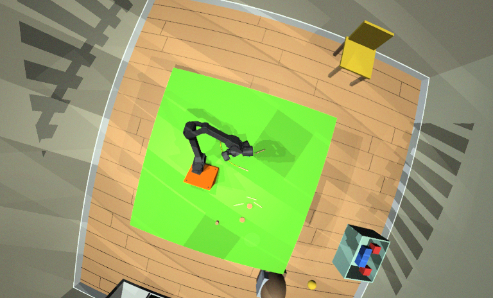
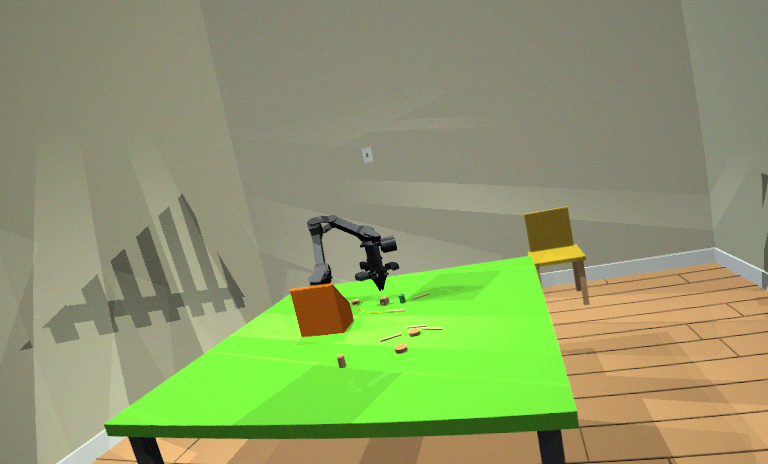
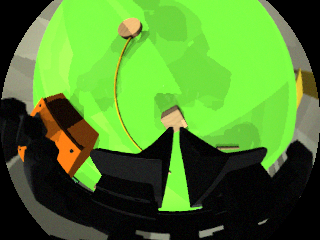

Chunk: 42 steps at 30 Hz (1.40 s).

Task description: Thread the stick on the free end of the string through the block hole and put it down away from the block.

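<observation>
My gripper (image 2: 381, 289) (image 3: 175, 131) is shut and empty, pointing down above the table near the wooden block (image 2: 384, 301) (image 3: 173, 119). The block stands on the table; its hole cannot be made out. The round wooden button (image 2: 355, 302) (image 3: 130, 28) lies beyond it in the wrist view. The yellow string (image 2: 368, 311) (image 3: 116, 85) curves from the button over the table, outside the block. The thin stick (image 1: 244, 169) (image 2: 396, 310) at its free end lies on the table; the fingers hide most or all of it in the wrist view. The arm hides the block in the top view.
A green cylinder (image 2: 402, 298) stands beside the block. A loose stick (image 1: 260, 151) (image 2: 421, 295) (image 3: 228, 147) lies past it. Several loose sticks, two wooden discs (image 1: 249, 205) (image 1: 242, 219) and a small wooden cylinder (image 1: 217, 222) (image 2: 341, 360) are farther off. The orange base (image 1: 201, 176) (image 3: 75, 135) carries the arm.
</observation>
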{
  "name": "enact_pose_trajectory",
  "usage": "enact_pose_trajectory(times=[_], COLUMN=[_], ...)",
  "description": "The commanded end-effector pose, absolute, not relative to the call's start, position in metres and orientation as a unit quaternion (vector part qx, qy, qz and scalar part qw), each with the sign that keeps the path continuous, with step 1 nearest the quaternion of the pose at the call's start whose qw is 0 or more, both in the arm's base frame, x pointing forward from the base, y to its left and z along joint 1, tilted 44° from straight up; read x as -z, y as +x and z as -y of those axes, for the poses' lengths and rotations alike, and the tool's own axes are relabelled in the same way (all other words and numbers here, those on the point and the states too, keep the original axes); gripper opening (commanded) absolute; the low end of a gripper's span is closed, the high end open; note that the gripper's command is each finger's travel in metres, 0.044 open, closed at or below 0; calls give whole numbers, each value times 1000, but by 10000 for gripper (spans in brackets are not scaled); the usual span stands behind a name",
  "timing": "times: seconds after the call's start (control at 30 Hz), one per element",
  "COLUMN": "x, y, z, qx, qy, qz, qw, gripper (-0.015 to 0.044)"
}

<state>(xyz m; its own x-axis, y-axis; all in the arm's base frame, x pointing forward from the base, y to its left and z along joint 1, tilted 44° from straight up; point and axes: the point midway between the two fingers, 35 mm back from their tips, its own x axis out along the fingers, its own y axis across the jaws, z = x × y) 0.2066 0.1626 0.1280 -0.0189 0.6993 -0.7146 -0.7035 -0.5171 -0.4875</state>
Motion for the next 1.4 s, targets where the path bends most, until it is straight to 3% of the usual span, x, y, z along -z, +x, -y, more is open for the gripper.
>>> enact_pose_trajectory(times=[0.0,0.37,0.43,0.7,0.93,1.23,1.37], x=[-128,-128,-126,-96,-68,-50,-50], y=[207,207,209,236,254,261,261], z=[-163,-163,-161,-133,-104,-85,-84], qx=[-714,-714,-713,-617,-416,-250,-246], qy=[-499,-499,-480,-197,99,282,286], qz=[-2,-2,-31,-359,-581,-669,-671], qw=[491,491,510,672,693,640,638], gripper=[0,0,53,262,440,440,440])
